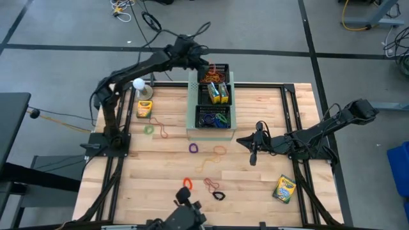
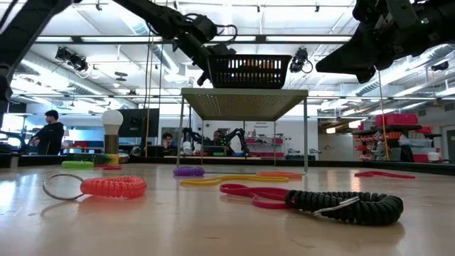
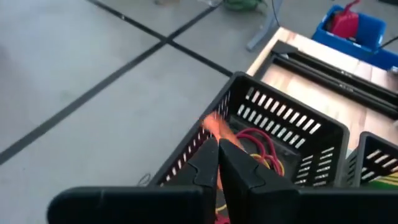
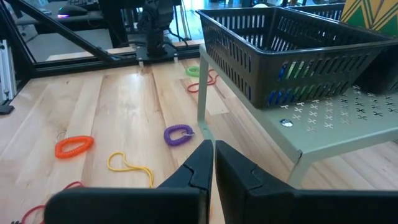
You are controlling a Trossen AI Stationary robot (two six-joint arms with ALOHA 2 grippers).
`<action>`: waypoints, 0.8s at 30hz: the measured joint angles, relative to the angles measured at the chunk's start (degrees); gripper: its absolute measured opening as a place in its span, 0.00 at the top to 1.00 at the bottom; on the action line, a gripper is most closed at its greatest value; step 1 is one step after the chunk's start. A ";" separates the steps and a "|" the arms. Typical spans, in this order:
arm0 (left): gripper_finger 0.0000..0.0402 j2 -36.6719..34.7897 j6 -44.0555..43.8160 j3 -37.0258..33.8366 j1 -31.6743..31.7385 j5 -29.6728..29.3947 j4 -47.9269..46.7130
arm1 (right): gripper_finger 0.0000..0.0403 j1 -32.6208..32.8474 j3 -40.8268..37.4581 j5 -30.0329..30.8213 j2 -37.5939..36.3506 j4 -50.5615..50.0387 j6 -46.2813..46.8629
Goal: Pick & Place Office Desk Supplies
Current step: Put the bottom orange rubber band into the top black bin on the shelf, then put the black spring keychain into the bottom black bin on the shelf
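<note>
Black mesh tray [image 3: 273, 137], the far one of three on the pale-green perforated stand [image 1: 192, 121], lies under my left gripper [image 3: 217, 146], whose fingers pinch an orange band [image 3: 217, 127] just above the tray's red and yellow bands. My right gripper [image 4: 211, 149] hovers, fingers pressed together and empty, above the wooden table [image 1: 255, 198] beside the stand. Coiled loops, purple [image 4: 178, 134] and orange [image 4: 73, 146], lie loose on the table; one crayon box [image 1: 284, 189] rests near its right corner.

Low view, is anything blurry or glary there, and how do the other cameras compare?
Low view: the black coil and red coil up close look soft, the ceiling lights behind glare brightly. Left wrist view: the orange band at the left gripper is smeared. High view: evenly lit, soft shadows. Right wrist view: the purple coil reads clearly.
</note>
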 joint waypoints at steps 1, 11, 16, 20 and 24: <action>0.93 0.54 -0.11 1.13 -0.10 0.01 -1.10 | 0.93 0.01 0.01 -0.02 0.00 0.01 0.00; 0.71 -1.20 1.49 5.90 -1.70 -0.51 -13.27 | 0.93 0.00 0.01 -0.04 0.00 -0.01 0.00; 0.69 -4.90 8.89 6.66 -2.60 -3.46 -23.81 | 0.93 0.02 0.02 -0.04 0.00 0.00 0.00; 0.79 -11.11 14.28 1.63 -3.51 -3.08 -24.70 | 0.93 0.01 0.02 -0.04 0.00 0.02 0.00; 0.93 -20.41 14.28 -9.97 -3.75 -1.63 -18.00 | 0.93 0.00 0.02 -0.04 0.00 0.01 0.00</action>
